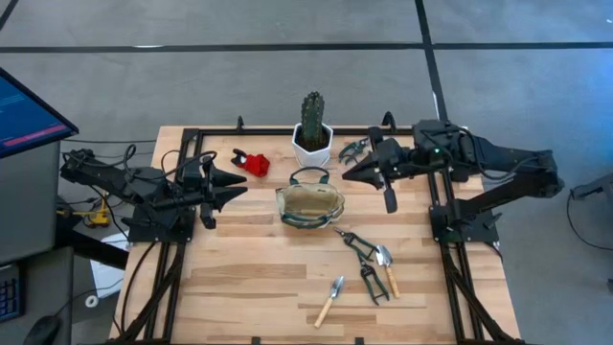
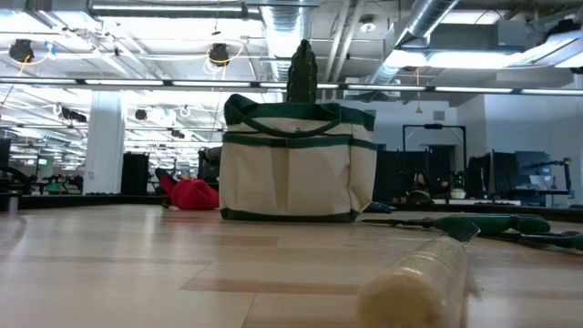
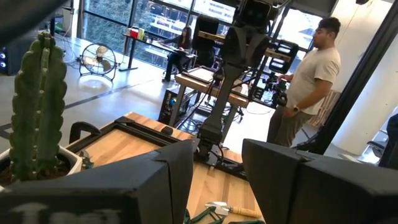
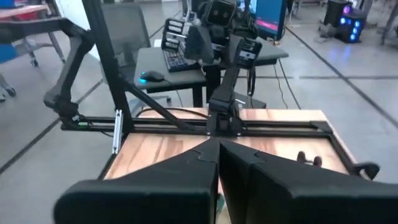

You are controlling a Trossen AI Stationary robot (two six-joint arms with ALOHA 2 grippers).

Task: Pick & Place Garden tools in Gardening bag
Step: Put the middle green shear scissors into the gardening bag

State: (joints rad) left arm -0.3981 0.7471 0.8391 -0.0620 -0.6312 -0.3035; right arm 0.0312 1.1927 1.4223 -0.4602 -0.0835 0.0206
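Near edge of the wooden slat tabletop (image 1: 239, 278): four garden tools lie loose. A wooden-handled metal trowel (image 1: 330, 301) lies closest to the edge; just beside it, toward the right edge, a second wooden-handled trowel (image 1: 387, 268) and two pairs of dark pruning shears with green grips (image 1: 364, 259), the shears reaching up toward the bag.

Tabletop centre: cream fabric gardening bag with dark green trim and loop handles (image 1: 309, 203), upright, mouth open; contents cannot be made out.

My left gripper (image 1: 233, 187) hangs above the left side, tips pointing at the bag, fingers (image 3: 155, 180) partly apart, holding nothing. My right gripper (image 1: 347, 172) hangs above the right side, beyond the bag, fingers (image 4: 186, 171) pressed together, empty.

Far edge: red cloth-like piece (image 1: 253, 162) toward the left; green cactus in a white hexagonal pot (image 1: 312, 134) at the middle; a dark green-handled tool (image 1: 352, 149) just beside the pot.
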